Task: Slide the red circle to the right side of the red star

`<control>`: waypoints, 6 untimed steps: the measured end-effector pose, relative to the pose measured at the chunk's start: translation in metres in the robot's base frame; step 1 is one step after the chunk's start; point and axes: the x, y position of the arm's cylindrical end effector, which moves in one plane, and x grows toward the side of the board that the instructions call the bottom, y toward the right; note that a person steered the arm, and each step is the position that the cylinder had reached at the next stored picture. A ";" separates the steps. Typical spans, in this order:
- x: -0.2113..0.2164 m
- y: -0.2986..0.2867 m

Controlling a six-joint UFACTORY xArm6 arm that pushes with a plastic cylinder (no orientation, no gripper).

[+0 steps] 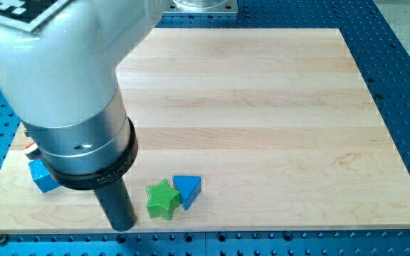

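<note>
My tip (124, 226) rests on the board near the view's bottom edge, just left of a green star (161, 199). A blue triangle (188, 190) touches the green star on its right. A small sliver of red (30, 148) shows at the view's left, mostly hidden behind the arm; its shape cannot be made out. The red circle and the red star are not otherwise visible. The large grey arm body (70, 85) covers the view's upper left.
A blue block (43, 176) lies partly hidden behind the arm collar at the view's left. The wooden board (262, 107) lies on a blue perforated table (404, 57).
</note>
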 end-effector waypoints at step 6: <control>-0.090 -0.189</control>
